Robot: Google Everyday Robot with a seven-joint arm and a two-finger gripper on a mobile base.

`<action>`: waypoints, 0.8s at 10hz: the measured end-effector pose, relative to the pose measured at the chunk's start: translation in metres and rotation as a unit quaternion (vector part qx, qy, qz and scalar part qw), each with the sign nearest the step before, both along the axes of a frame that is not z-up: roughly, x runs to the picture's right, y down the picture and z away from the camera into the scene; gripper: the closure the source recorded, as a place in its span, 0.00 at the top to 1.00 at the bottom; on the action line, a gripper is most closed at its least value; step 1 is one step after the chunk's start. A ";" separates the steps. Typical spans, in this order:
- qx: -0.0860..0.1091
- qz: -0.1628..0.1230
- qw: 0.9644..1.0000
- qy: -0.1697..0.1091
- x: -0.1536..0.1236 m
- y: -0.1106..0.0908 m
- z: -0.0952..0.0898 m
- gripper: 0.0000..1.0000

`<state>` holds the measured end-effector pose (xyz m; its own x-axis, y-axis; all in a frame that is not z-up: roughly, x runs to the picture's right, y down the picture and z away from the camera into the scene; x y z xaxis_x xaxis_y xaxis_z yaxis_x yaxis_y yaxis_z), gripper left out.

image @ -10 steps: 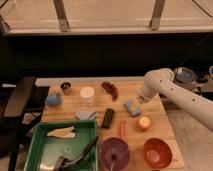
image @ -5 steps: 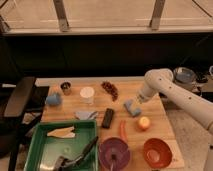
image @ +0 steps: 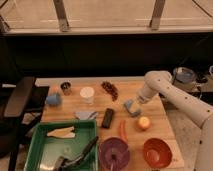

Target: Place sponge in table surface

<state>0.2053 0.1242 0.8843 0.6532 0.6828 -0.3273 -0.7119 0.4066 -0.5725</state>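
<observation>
The light was dim and warm. Windows (image: 110, 12) up top glowed; below them was dark. The end effector (image: 136, 102) hung over the desk's (image: 161, 125) right side.

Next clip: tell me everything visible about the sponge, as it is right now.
The sponge is a small rectangular block, blue on the face that shows, and it looks soft. It lies on the table surface, right of the black bar and up-left of the round orange thing, touching neither. The gripper, open, sits right over its upper right end; whether they touch is unclear.
</observation>
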 end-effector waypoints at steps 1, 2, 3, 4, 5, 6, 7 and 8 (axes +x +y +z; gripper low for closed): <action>-0.007 0.001 1.000 0.001 0.001 0.005 0.003 0.65; -0.017 0.001 1.000 0.004 0.001 0.012 0.007 0.65; -0.026 -0.002 1.000 0.007 0.001 0.017 0.011 0.64; -0.030 -0.004 1.000 0.008 -0.001 0.021 0.012 0.61; -0.031 -0.007 0.999 0.010 0.000 0.023 0.013 0.52; -0.030 -0.009 0.999 0.011 0.000 0.024 0.011 0.40; -0.029 -0.010 0.999 0.010 -0.001 0.025 0.010 0.30; -0.029 -0.011 0.999 0.010 -0.001 0.025 0.009 0.22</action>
<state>0.2045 0.1497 0.8931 0.6603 0.6484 -0.3789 -0.7150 0.3885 -0.5812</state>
